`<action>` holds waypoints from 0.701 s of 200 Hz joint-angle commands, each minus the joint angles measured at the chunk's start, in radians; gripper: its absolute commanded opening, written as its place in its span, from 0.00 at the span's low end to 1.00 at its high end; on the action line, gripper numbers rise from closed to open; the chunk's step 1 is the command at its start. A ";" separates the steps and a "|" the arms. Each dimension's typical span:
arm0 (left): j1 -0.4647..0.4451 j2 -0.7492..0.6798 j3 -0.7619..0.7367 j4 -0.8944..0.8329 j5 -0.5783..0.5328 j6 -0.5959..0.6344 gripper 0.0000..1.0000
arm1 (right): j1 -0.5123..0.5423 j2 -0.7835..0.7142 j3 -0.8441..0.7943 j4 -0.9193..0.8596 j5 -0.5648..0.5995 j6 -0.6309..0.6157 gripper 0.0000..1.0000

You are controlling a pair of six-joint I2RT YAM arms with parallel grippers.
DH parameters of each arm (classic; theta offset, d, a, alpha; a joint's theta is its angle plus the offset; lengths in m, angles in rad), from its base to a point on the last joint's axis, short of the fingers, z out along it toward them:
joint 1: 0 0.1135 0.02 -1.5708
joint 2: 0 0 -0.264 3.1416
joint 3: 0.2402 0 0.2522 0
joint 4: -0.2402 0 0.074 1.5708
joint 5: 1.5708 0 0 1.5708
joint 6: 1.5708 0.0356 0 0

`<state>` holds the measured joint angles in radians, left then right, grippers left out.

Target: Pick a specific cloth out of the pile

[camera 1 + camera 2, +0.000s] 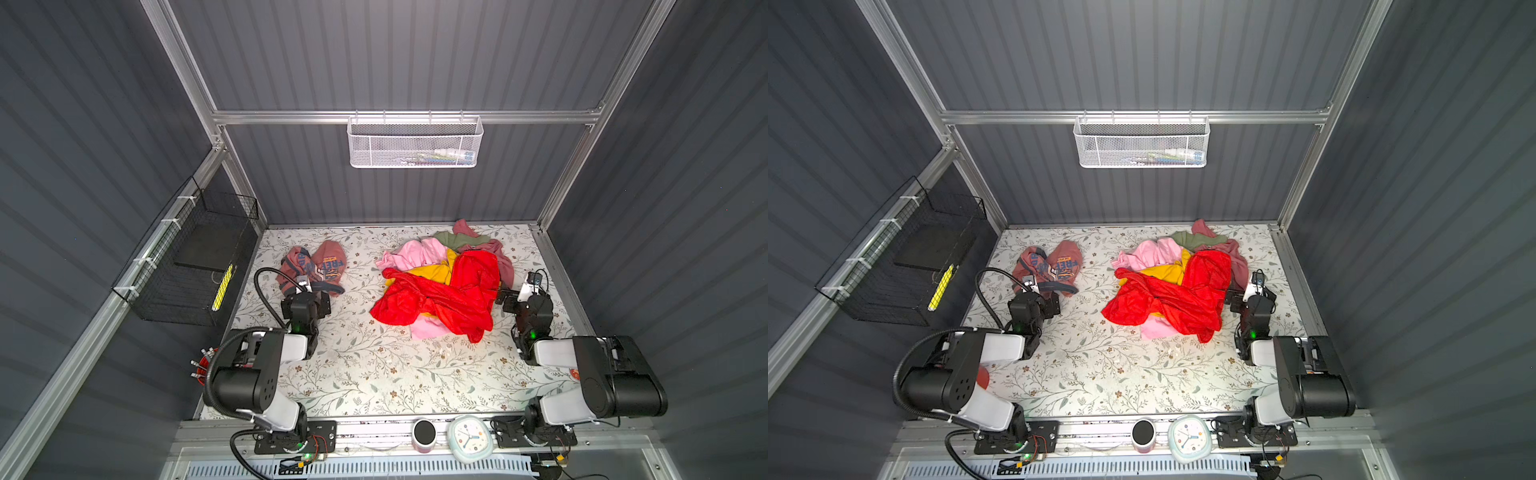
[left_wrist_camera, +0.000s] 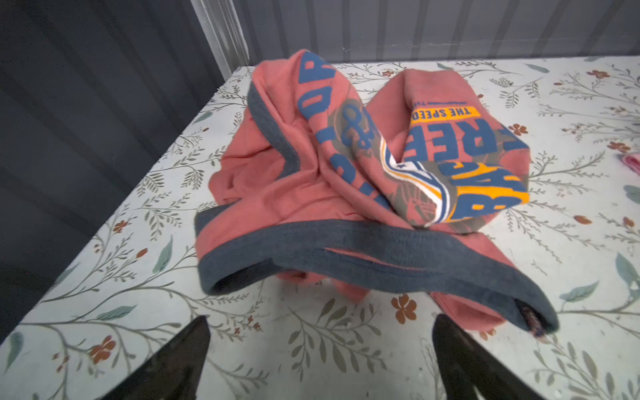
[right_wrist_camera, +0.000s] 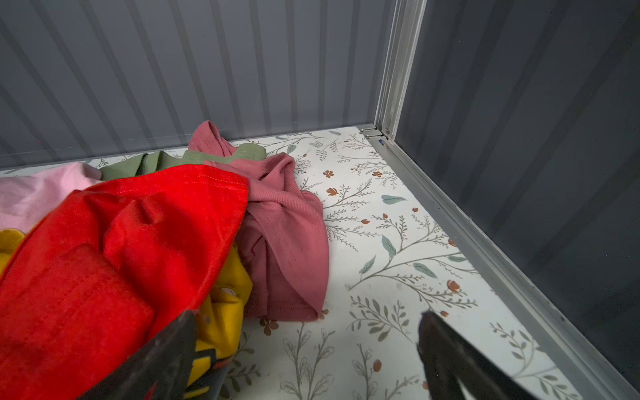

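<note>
The cloth (image 2: 277, 194) carries the only readable writing; the left wrist view shows "THE SPEED" in blue on a yellow band, large blue letters "REE" beside it, an ampersand, and an "R" and "O" on another fold; the blue-and-yellow letters lower down are too creased to read. In both top views the same print is only a blur (image 1: 332, 264) (image 1: 1066, 266). The cloth lies crumpled on the worktop (image 1: 374, 374), well apart from the pile (image 1: 444, 286) (image 1: 1175, 291), to the pile's left in both top views.

The left jaws stand wide and empty, far from the pile, with the cloth's grey-blue hem just beyond their tips. The right jaws also stand wide, at the pile's right edge; one finger shows in front of the red garment (image 3: 121, 242) and a mustard fold (image 3: 225, 311); I cannot tell whether it touches them.

Only the right wrist view shows the ribbed weave of the dusty-pink garment (image 3: 287, 235); only the top views show the clock (image 1: 469, 436), its numerals too small to read.
</note>
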<state>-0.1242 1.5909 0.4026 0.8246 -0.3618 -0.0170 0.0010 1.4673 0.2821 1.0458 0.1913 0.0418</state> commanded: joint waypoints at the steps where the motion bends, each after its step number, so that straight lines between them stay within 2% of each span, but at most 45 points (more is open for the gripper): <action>1: 0.006 0.050 -0.027 0.192 0.053 0.037 1.00 | -0.004 0.000 0.017 -0.005 0.012 0.007 0.99; 20: 0.006 0.140 -0.057 0.370 0.067 0.066 1.00 | -0.004 -0.001 0.017 -0.006 0.012 0.007 0.99; 33: 0.007 0.101 -0.004 0.186 0.092 0.055 1.00 | -0.004 -0.002 0.017 -0.006 0.011 0.007 0.99; 45: 0.007 0.134 0.036 0.178 0.133 0.084 1.00 | -0.004 0.000 0.017 -0.006 0.012 0.007 0.99; 57: 0.029 0.115 0.069 0.060 0.162 0.058 1.00 | -0.003 0.000 0.018 -0.007 0.011 0.006 0.99; 69: 0.037 0.131 0.066 0.109 0.161 0.053 1.00 | -0.004 -0.001 0.018 -0.007 0.010 0.007 0.99; 140: 0.037 0.126 0.064 0.094 0.156 0.049 1.00 | -0.005 -0.001 0.019 -0.011 0.009 0.008 0.99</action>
<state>-0.0906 1.7123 0.4614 0.9203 -0.2153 0.0257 0.0006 1.4673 0.2825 1.0389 0.1913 0.0441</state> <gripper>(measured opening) 0.999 0.991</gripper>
